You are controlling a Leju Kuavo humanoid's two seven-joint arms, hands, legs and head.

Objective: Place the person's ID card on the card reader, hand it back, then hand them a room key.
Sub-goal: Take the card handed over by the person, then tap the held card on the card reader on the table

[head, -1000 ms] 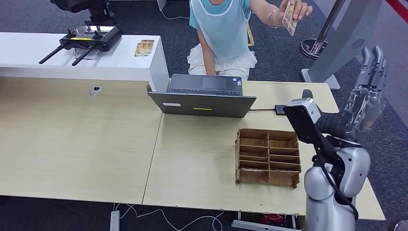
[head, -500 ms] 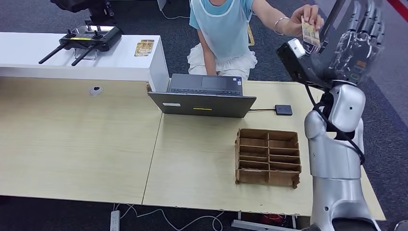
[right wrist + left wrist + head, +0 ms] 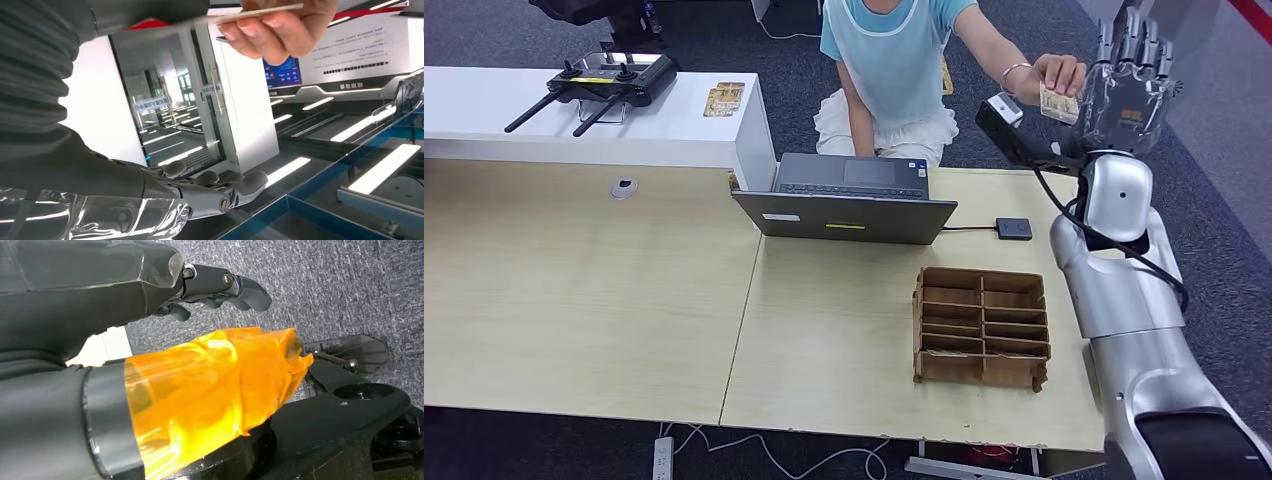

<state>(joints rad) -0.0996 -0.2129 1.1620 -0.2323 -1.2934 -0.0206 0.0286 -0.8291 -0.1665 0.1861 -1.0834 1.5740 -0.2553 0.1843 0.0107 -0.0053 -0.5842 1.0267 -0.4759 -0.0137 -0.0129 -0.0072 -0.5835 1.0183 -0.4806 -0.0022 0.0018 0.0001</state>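
Observation:
A person across the desk holds out the ID card (image 3: 1058, 103) in one hand (image 3: 1052, 72). My right hand (image 3: 1129, 85) is raised beside it, fingers straight and spread, holding nothing. In the right wrist view the card's edge (image 3: 250, 16) is pinched by the person's fingers (image 3: 280, 32), and lies apart from my outstretched fingers (image 3: 220, 187). The small black card reader (image 3: 1013, 228) lies on the desk right of the laptop. My left hand (image 3: 150, 340), its thumb wrapped in orange tape, hangs over grey carpet with nothing in it.
An open laptop (image 3: 849, 200) stands mid-desk, its cable running to the reader. A wooden compartment box (image 3: 981, 325) sits near the desk's front right. On the white counter (image 3: 544, 120) lie a controller (image 3: 604, 85) and some cards (image 3: 723, 99).
My right arm has swung up and inward from beside the desk to the person's hand. The person has lowered the card toward my hand.

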